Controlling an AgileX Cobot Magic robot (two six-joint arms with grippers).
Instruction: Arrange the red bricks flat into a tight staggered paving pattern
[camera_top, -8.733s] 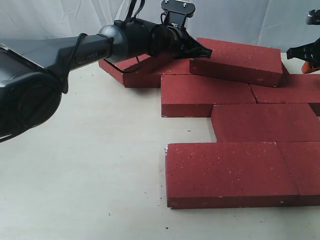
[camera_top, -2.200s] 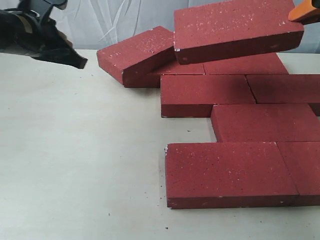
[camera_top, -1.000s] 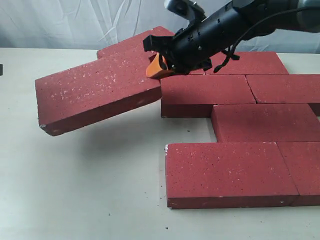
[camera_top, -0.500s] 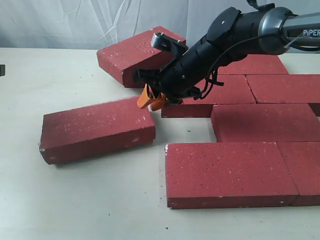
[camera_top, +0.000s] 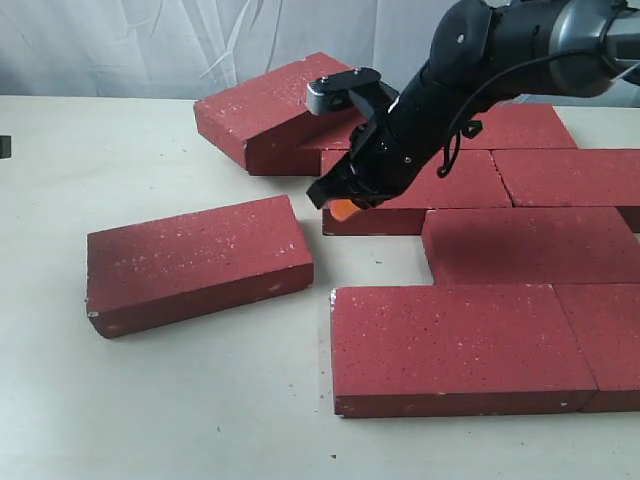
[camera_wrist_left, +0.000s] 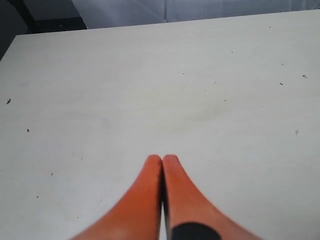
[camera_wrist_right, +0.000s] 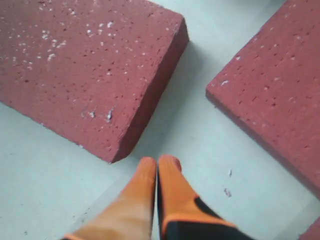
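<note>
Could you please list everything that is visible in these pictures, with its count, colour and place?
flat rectangular dark-red paving bricks: nine by my count, dark red with white specks; seven flat in staggered rows at right, a leaning brick on the back row, a loose brick apart at left
table: one, cream, under everything
curtain: one, white, behind
right arm: one, black, over back rows
right hand: one, orange, shut, empty, beside loose brick
left hand: one, orange, shut, over bare table

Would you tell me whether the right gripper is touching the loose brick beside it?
Apart. The right wrist view shows bare table between the shut right gripper and the nearest corner of the loose brick.
</note>
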